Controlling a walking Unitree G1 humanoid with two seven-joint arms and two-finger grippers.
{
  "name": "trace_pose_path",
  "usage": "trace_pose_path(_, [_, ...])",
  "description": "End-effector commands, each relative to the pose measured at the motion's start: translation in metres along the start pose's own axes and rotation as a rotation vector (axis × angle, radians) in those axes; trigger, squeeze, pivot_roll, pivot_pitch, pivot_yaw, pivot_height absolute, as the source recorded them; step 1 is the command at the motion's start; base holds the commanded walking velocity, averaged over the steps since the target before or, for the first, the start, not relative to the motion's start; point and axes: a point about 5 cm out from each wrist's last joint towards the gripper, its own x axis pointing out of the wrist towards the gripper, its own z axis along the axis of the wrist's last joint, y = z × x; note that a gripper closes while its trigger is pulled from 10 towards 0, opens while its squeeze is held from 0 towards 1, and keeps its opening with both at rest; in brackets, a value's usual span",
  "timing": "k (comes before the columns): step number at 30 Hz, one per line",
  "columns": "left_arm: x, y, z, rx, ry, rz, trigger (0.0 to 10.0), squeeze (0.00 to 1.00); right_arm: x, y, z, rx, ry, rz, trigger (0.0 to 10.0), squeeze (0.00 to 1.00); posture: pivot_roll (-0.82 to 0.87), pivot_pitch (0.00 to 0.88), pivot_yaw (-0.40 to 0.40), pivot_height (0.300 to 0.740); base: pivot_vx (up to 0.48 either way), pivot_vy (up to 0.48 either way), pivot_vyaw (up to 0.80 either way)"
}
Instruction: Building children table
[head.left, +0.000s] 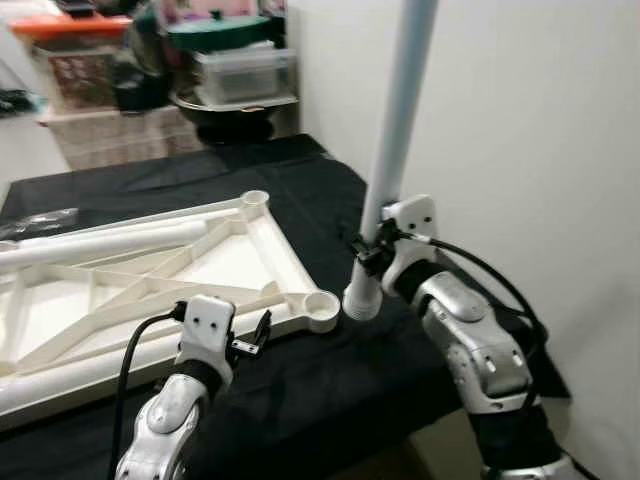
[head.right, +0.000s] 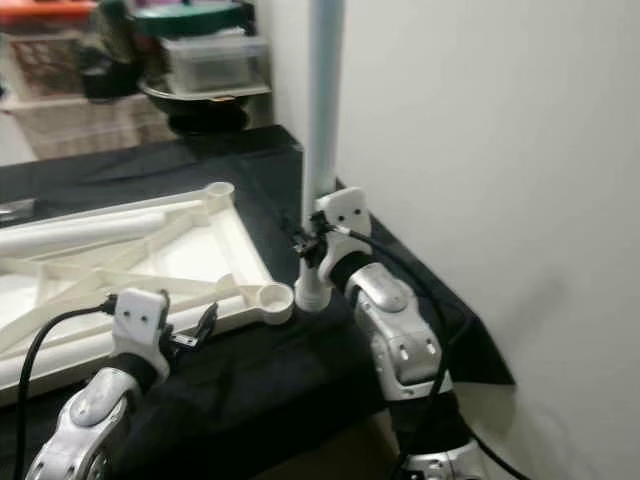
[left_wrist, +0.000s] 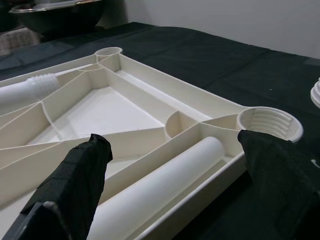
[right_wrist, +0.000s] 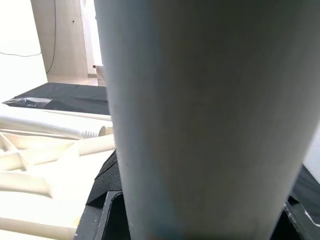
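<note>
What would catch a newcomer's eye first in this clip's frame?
The tall white table leg stands upright in the right pincer, its threaded end just beside the corner socket of the upturned white tabletop on the black cloth. The left pincer, open, hovers at the tabletop's near edge, where another leg lies in a channel.

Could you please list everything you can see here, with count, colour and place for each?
Tabletop: one, cream, ribbed underside up on the black cloth.
Corner socket: one, threaded, nearest the upright leg.
Upright leg: one, white, threaded end down beside that socket, not in it.
Loose legs: two, cream, lying in the tabletop.
Black cloth: one, covering the work surface.
Storage clutter: several boxes and a dark bowl, far behind.
Left gripper: open, at the tabletop's near edge.
Right gripper: shut on the upright leg.
</note>
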Motion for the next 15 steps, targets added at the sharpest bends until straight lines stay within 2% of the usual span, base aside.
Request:
trace_pose_path(1, [-0.0015,0.0012,-0.0044,-0.009,0.021,0.005,10.0,0.0,-0.0001,0.0024,0.0031,-0.003,-0.01,0.005,10.0,0.0,0.03,0.0,-0.058,0.74,0.0,0.0,0.0])
trace_pose_path(4, [-0.0013,0.0006,-0.0043,-0.019,0.026,-0.006,10.0,0.0,0.0,0.0028,0.003,-0.002,-0.009,0.005,10.0,0.0,0.03,0.0,-0.058,0.74,0.0,0.0,0.0])
trace_pose_path(9, [-0.001,-0.0004,-0.0025,-0.032,0.018,-0.014,10.0,0.0,0.0001,0.0045,0.0028,0.004,-0.01,0.007,10.0,0.0,0.04,0.0,-0.058,0.74,0.0,0.48,0.0])
trace_pose_path(15, [-0.0028,0.0019,-0.0007,-0.024,0.005,-0.008,10.0,0.0,0.0004,0.0088,0.0025,0.017,-0.011,0.015,10.0,0.0,0.04,0.0,-0.057,0.74,0.0,0.0,0.0])
